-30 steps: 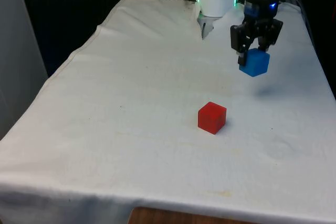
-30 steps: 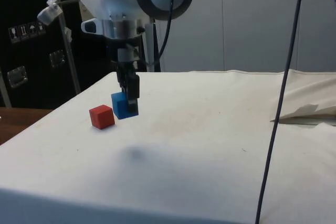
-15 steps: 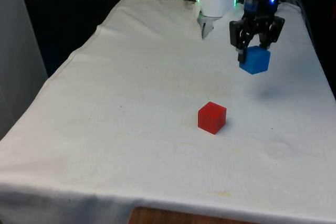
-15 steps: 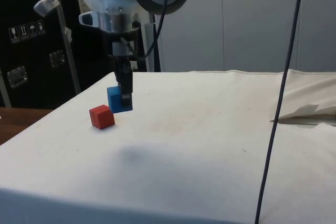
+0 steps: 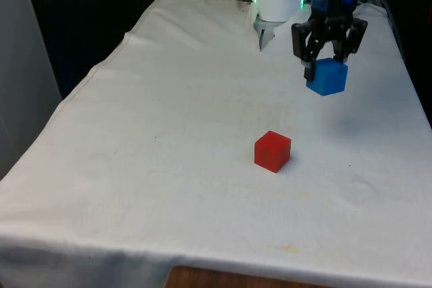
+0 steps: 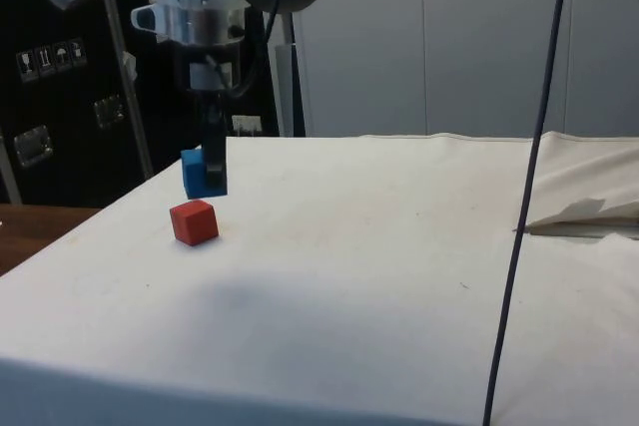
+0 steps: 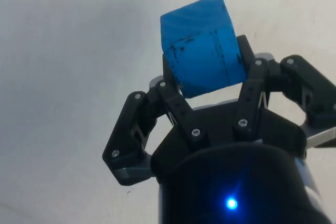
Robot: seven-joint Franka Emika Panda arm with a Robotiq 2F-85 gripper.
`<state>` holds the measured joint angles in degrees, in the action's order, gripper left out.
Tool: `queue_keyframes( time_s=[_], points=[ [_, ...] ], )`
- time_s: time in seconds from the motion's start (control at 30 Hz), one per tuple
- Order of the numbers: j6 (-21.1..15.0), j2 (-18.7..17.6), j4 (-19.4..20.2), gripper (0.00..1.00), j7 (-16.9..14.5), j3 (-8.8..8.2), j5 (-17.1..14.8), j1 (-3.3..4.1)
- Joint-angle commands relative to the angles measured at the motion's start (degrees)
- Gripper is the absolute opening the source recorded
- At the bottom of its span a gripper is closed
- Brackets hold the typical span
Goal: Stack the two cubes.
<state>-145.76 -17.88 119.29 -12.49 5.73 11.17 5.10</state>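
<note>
Blue cube (image 5: 327, 76) clamped in my pincer (image 5: 326, 65), up off the desk (image 5: 169, 133). Red cube (image 5: 273, 151) sits apart, nearer desk's front. I shd centre over it, square corners, lower slow.

The jaws grip 1 blue cube (image 5: 327, 76), seemingly airborne, beyond the red cube (image 5: 273, 151).
</note>
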Motion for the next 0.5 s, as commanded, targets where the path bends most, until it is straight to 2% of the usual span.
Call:
queue_keyframes(
  time_s=[0.0, 0.1, 0.13, 0.17, 0.4, 0.43, 0.47],
  points=[
    [0.7, -0.5, -0.9, 0.04, -0.8, 0.34, -1.1, -0.40],
    [1.2, -0.9, -2.3, 0.04, -1.1, 0.17, -1.7, -0.46],
    [0.7, -0.6, -1.8, 0.04, -0.5, -0.23, -0.9, -0.11],
    [1.3, -0.9, -2.6, 0.04, -1.2, 0.11, -1.8, -0.46],
    [1.7, -1.5, -4.4, 0.04, -1.0, -0.11, -2.7, -0.57],
    [1.2, -1.1, -3.9, 0.04, -0.6, -0.40, -2.0, -0.29],
    [1.7, -1.6, -4.6, 0.04, -1.1, -0.11, -2.8, -0.57]
  ],
)
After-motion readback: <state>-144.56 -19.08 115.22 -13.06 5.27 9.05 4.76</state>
